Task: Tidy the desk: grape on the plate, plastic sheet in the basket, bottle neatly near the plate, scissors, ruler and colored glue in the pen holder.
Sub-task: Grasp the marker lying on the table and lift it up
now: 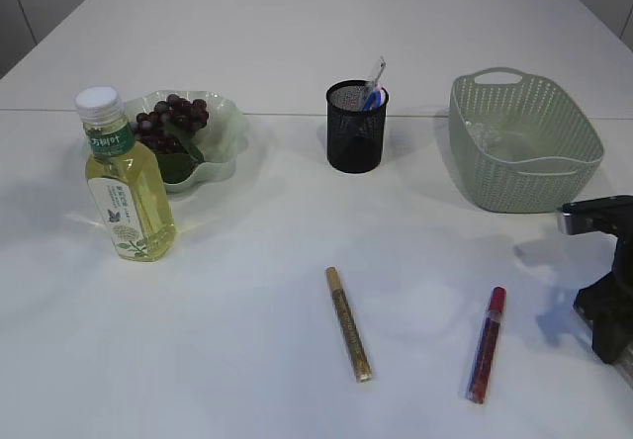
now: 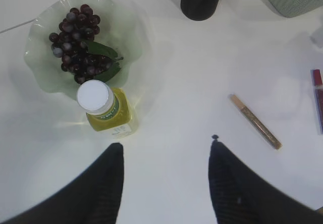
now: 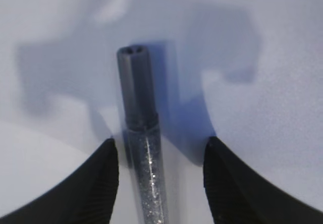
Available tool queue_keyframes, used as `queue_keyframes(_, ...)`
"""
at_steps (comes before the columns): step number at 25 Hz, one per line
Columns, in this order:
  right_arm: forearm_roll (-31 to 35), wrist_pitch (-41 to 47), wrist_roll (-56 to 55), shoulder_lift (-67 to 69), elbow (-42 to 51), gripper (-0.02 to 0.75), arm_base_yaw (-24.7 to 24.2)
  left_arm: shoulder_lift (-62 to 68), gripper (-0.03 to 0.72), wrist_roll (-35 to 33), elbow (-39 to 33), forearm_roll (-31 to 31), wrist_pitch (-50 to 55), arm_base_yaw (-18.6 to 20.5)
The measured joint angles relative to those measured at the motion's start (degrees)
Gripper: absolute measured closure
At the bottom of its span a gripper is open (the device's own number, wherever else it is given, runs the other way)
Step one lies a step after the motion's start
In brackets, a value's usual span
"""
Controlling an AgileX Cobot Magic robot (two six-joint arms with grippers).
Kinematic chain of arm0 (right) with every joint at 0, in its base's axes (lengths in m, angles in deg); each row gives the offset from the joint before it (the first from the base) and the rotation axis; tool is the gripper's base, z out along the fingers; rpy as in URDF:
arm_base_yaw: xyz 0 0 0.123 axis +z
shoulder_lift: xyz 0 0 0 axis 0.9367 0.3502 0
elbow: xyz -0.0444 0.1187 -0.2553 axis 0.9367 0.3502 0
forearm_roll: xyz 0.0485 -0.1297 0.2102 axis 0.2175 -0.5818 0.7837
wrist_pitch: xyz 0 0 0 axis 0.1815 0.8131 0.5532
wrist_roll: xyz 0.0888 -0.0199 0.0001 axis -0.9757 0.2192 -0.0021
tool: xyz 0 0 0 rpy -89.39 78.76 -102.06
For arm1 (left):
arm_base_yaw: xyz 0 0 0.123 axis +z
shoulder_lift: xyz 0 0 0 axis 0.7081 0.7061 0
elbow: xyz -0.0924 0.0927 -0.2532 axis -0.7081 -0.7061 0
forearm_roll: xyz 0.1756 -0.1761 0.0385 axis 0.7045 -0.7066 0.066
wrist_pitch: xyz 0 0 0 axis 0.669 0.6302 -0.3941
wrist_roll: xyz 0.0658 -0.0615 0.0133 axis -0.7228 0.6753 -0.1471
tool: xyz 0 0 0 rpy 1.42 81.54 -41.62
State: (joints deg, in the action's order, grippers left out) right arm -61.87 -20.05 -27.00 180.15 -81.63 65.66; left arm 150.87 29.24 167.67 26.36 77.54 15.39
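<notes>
A dark silver-glitter glue pen [image 3: 137,90] lies on the table between the open jaws of my right gripper [image 3: 160,142], nearer the left jaw, with no jaw touching it. The right arm [image 1: 605,315] is at the right edge of the exterior view. A gold glue pen [image 1: 348,322] and a red glue pen [image 1: 486,344] lie in front. The grape bunch [image 1: 170,123] sits on the green plate [image 1: 232,128]. The yellow bottle [image 1: 124,187] stands beside the plate. The black pen holder [image 1: 355,128] holds scissors and a ruler. My left gripper [image 2: 166,146] is open and empty above the table.
The green basket [image 1: 524,177] stands at the back right with a clear plastic sheet [image 1: 504,142] inside. In the left wrist view I see the bottle [image 2: 106,108], plate [image 2: 133,37], gold pen [image 2: 255,121] and red pen [image 2: 318,95].
</notes>
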Motion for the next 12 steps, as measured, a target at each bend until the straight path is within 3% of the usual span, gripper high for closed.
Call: queue_keyframes(12,-0.2,0.2,-0.7,0.1,-0.3,0.301,0.0,0.0,0.309,0.0,0.0,0.7,0.0,0.0)
